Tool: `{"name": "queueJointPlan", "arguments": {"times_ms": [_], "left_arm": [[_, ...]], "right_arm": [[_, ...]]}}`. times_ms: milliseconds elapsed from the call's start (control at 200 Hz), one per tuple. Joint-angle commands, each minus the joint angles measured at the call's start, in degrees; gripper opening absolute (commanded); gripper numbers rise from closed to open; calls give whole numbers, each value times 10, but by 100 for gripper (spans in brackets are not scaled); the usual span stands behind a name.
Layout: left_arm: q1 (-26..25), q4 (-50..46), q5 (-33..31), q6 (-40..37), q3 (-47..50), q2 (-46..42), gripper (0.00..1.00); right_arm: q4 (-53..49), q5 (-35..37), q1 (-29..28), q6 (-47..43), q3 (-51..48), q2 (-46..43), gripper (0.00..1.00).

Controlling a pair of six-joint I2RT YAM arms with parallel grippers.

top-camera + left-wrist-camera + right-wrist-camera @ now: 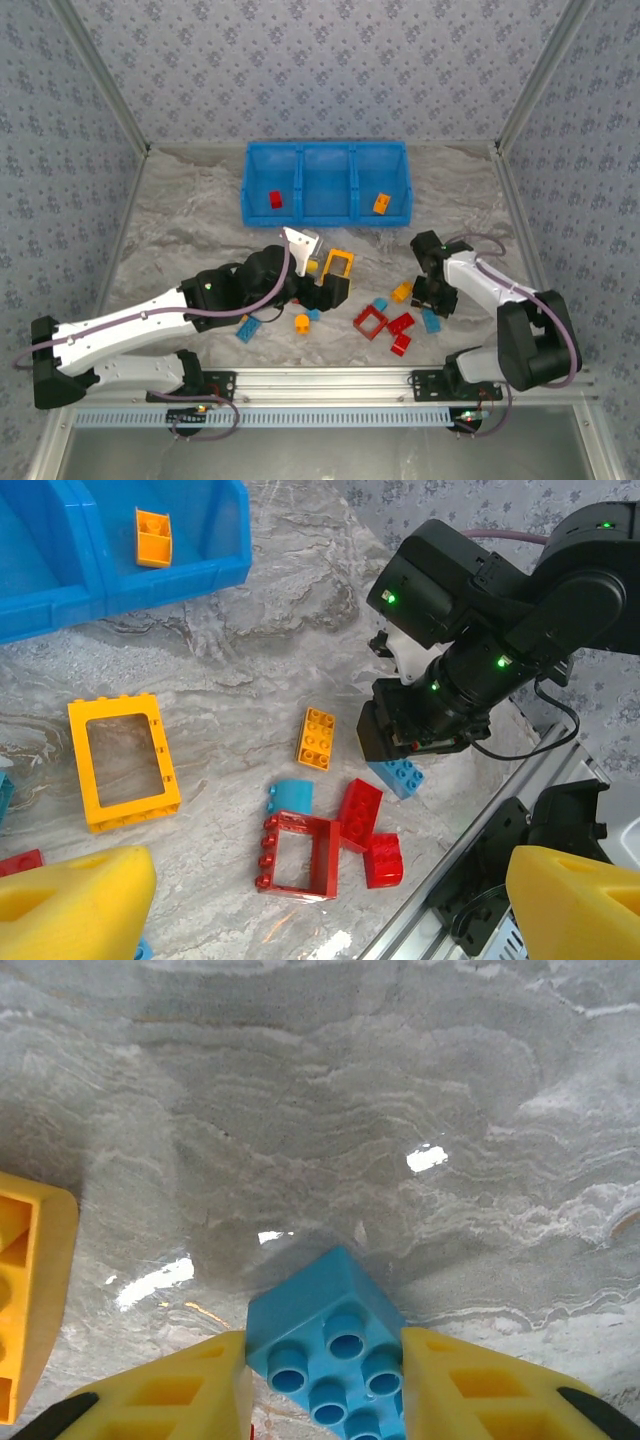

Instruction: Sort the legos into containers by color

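Closing on a light blue brick (322, 1345) on the surface (400, 1110), lower centre, the right pincer (325, 1390) nears its flat sides; it looks rigid, light, probably slick. Left pincer (325, 905) gapes wide, empty.

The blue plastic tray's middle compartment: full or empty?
Empty: the middle compartment shows bare blue floor in the top view; the left compartment holds a small red plastic brick, the right compartment an orange brick.

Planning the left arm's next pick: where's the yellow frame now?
In the top view the yellow frame lies flat mid-table, just in front of the blue tray; an orange brick sits to its right.
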State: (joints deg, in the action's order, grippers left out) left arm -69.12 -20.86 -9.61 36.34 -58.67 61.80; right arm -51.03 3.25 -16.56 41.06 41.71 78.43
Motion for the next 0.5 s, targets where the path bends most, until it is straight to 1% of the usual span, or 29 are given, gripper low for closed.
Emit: {"name": "queueJointPlan", "arguments": {"times_ms": [0, 145, 270, 380, 440, 495], "left_arm": [[-2, -1, 4, 6, -23, -6, 91], [-2, 1, 3, 10, -21, -5, 91], [-2, 1, 4, 8, -24, 1, 91], [-2, 5, 5, 8, -27, 8, 91], [-2, 5, 7, 8, -29, 12, 91], [-2, 5, 9, 9, -29, 13, 91]], "right_arm": [[32, -35, 20, 2, -14, 24, 38], [39, -41, 76, 5, -3, 12, 36], [56, -43, 131, 19, 1, -15, 37], [70, -55, 161, 31, 12, -12, 37], [72, -57, 166, 32, 19, -5, 40], [72, -54, 166, 30, 21, -3, 47]]}}
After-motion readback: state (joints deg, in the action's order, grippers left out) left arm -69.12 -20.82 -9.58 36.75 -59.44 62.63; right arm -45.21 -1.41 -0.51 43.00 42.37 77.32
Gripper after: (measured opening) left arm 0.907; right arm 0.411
